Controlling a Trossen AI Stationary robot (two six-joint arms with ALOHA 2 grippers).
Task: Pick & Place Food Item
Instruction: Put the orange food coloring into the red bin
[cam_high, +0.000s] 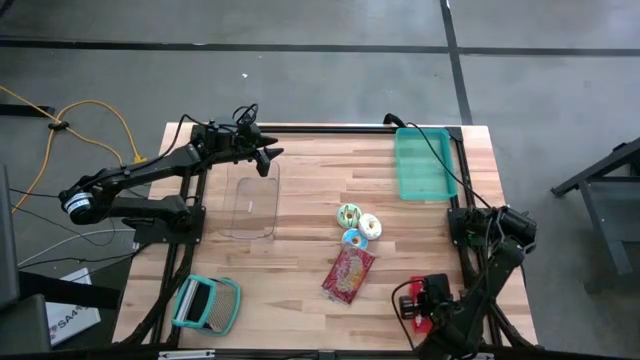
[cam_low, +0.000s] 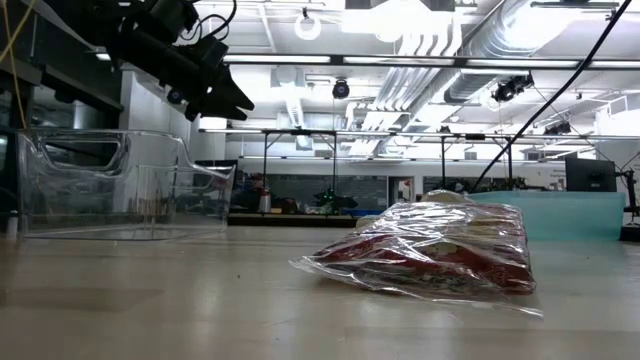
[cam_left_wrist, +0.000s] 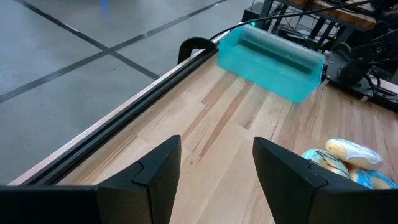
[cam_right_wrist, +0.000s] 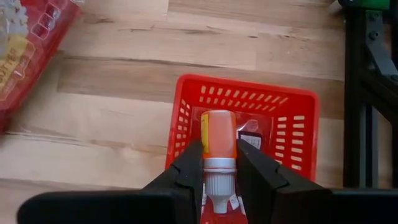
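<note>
The right pincer (cam_right_wrist: 219, 165) is clamped on an orange bottle (cam_right_wrist: 217, 134) by its neck, held just above the red basket (cam_right_wrist: 292, 124) at the near right corner of the desk (cam_high: 300, 230); the bottle's long axis runs straight out between the fingers, over the basket's floor. Any set-down lies directly beneath, so the right arm is plainly the nearer one. The left pincer (cam_high: 268, 158) hangs spread and empty over the far end of the clear bin (cam_high: 252, 207), well apart from the basket.
</note>
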